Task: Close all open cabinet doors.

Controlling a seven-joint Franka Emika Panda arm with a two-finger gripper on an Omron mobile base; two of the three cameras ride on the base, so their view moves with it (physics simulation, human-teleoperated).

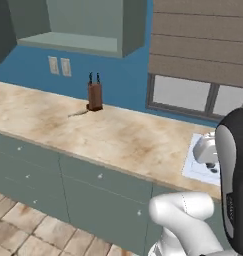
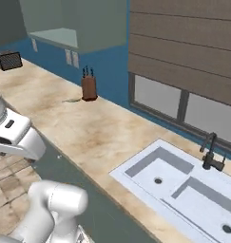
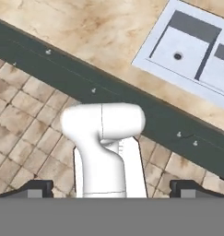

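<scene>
Looking down from up high, the two-finger gripper faces the floor tiles, the beige stone counter and the white double sink below it; its two dark tips sit well apart at the view's bottom corners, so the jaws look spread w/ nothing between them.

The thing that matters is overhead and off to the left: the upper grey-green wall cabinet, hanging over the counter's left end, above the brown knife block. Its inside and pale shelf are bare to the room, so it stands open. A dark grey-green panel at the far left edge is prob. its swung-out door, long axis vertical, but can't tell for sure; no knob visible.

So the target lies left and forward of the hand, approx. at wall-cabinet level, across the counter. My guess: the arm must turn away from the floor and swing left toward that panel.
</scene>
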